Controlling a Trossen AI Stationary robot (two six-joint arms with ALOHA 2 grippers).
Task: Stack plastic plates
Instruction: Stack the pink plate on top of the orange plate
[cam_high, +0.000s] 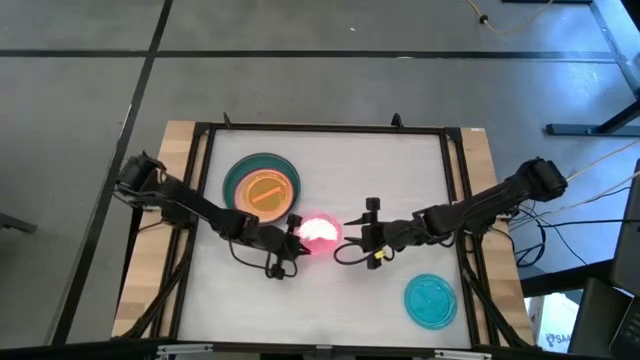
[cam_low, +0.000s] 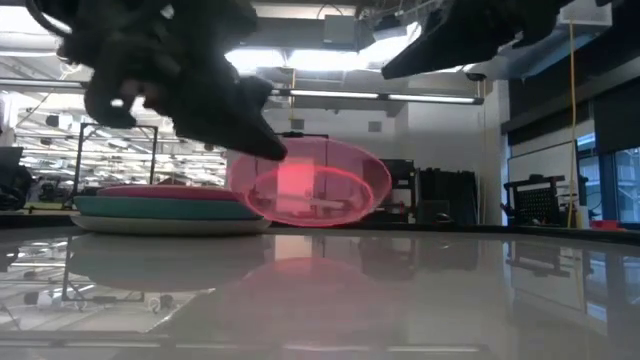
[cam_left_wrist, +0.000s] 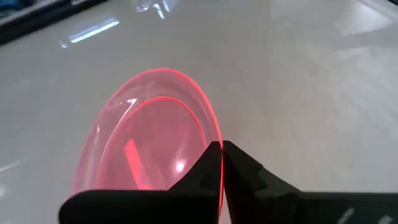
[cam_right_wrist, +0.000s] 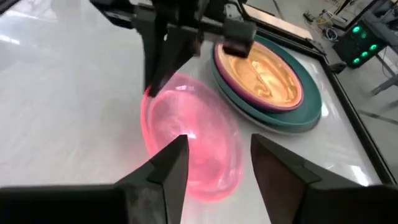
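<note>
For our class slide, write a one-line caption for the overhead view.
Left gripper lifts a pink plate beside the plate stack; right gripper waits open.

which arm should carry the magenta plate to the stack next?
Left. The left gripper is shut on the rim of the magenta plate, held tilted off the table, and the stack lies on that arm's side. The right gripper is open beside the plate, not holding it.

Translucent glossy plastic pink plate (cam_right_wrist: 193, 140) over smooth, reflective white table (cam_high: 400, 170).
</note>
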